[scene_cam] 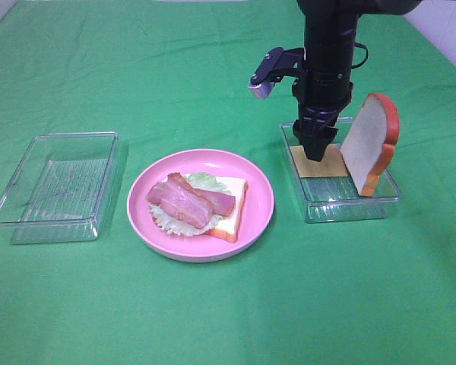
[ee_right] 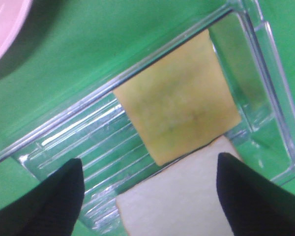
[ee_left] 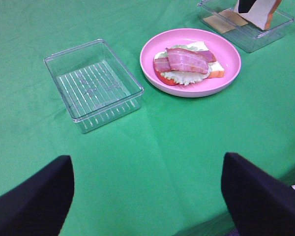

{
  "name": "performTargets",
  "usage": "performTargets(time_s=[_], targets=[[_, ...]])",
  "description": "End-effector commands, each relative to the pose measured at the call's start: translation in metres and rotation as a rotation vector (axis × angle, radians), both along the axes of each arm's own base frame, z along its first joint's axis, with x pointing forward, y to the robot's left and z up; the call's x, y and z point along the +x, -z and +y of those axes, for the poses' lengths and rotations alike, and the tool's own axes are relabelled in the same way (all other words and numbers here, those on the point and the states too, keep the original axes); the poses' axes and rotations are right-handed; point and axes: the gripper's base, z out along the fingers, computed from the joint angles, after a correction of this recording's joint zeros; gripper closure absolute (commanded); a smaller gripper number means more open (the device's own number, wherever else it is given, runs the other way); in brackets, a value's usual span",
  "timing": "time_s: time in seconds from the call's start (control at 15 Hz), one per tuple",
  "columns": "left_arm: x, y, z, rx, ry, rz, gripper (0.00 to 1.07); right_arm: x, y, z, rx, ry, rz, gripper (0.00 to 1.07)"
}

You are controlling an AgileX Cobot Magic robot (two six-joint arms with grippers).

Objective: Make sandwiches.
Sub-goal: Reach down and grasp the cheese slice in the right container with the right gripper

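Note:
A pink plate (scene_cam: pixel 262 190) holds the partial sandwich: a white bread slice (scene_cam: pixel 232 209), a lettuce leaf (scene_cam: pixel 205 181) and bacon strips (scene_cam: pixel 186 199) on top. A yellow cheese square (scene_cam: pixel 323 163) lies flat in a clear container (scene_cam: pixel 349 209), next to a second bread slice (scene_cam: pixel 368 144) leaning upright. My right gripper (scene_cam: pixel 317 148) points down just above the cheese (ee_right: pixel 179 115); it is open (ee_right: pixel 147 196) and empty. My left gripper (ee_left: pixel 147 196) is open and empty above bare cloth, far from the plate (ee_left: pixel 231 59). It does not show in the exterior view.
An empty clear container (scene_cam: pixel 57 182) stands left of the plate, also in the left wrist view (ee_left: pixel 93 83). A green cloth (scene_cam: pixel 228 319) covers the table. The right arm's wrist camera (scene_cam: pixel 264 76) sticks out to the left above the cheese container.

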Motion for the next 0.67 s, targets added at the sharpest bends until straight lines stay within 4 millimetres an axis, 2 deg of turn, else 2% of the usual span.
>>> performTargets(time_s=[0.07, 0.2, 0.33, 0.53, 0.67], targets=[[-0.003, 0.000, 0.001, -0.013, 0.005, -0.028, 0.29, 0.002, 0.004, 0.003, 0.023, -0.104, -0.030, 0.36], [-0.003, 0.000, 0.001, -0.013, 0.005, -0.028, 0.29, 0.001, 0.012, 0.003, 0.020, -0.152, -0.030, 0.36], [-0.003, 0.000, 0.001, -0.013, 0.005, -0.028, 0.29, -0.005, 0.031, -0.003, -0.018, -0.218, -0.027, 0.36], [-0.003, 0.000, 0.001, -0.013, 0.005, -0.028, 0.29, 0.000, 0.037, -0.004, -0.041, -0.256, -0.088, 0.36], [-0.003, 0.000, 0.001, -0.013, 0.005, -0.028, 0.29, 0.002, 0.049, -0.004, -0.057, -0.269, -0.080, 0.36]])
